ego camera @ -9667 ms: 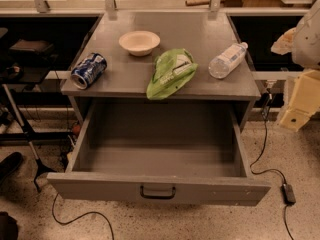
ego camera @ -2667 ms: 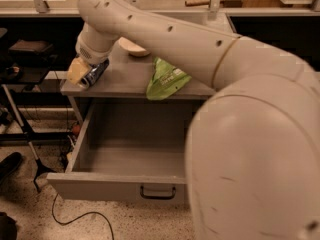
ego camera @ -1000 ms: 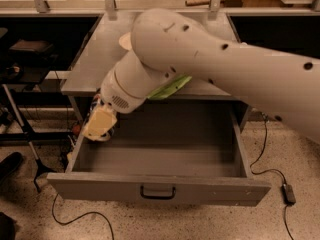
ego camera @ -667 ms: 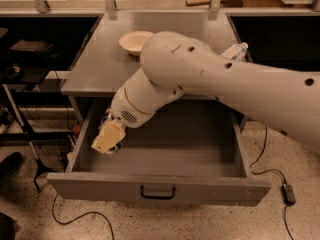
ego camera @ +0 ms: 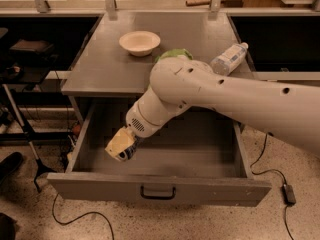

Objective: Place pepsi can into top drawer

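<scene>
My gripper (ego camera: 121,146) reaches down into the left front part of the open top drawer (ego camera: 159,189), a wide grey metal drawer with a dark pull handle on its front. The fingers are closed around the dark-blue pepsi can (ego camera: 128,154), of which only a small blue and silver part shows below the cream fingers. The can is held low over the drawer floor; I cannot tell whether it touches it. My large white arm (ego camera: 210,96) crosses the frame from the right and hides the middle of the drawer.
On the grey cabinet top (ego camera: 100,69) stand a cream bowl (ego camera: 139,42), a green bag (ego camera: 172,55) mostly hidden behind my arm, and a clear plastic water bottle (ego camera: 228,59) lying at the right. Cables run on the floor at both sides.
The can left the cabinet top's left edge in my gripper. Over the last second the gripper moved right and down, deeper into the drawer, toward its front.
</scene>
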`<control>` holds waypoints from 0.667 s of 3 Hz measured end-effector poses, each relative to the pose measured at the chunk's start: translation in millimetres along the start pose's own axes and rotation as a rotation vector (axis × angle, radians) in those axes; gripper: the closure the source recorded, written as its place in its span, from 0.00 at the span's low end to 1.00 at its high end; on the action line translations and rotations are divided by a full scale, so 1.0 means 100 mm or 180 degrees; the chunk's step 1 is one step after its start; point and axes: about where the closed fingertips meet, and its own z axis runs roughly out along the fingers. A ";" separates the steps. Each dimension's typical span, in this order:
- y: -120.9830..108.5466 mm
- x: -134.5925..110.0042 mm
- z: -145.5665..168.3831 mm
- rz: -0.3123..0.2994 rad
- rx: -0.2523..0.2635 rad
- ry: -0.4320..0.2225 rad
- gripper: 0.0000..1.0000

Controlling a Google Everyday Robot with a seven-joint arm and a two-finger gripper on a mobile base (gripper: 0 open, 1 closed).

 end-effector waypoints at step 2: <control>-0.62 0.33 0.36 0.0926 0.0385 0.0270 1.00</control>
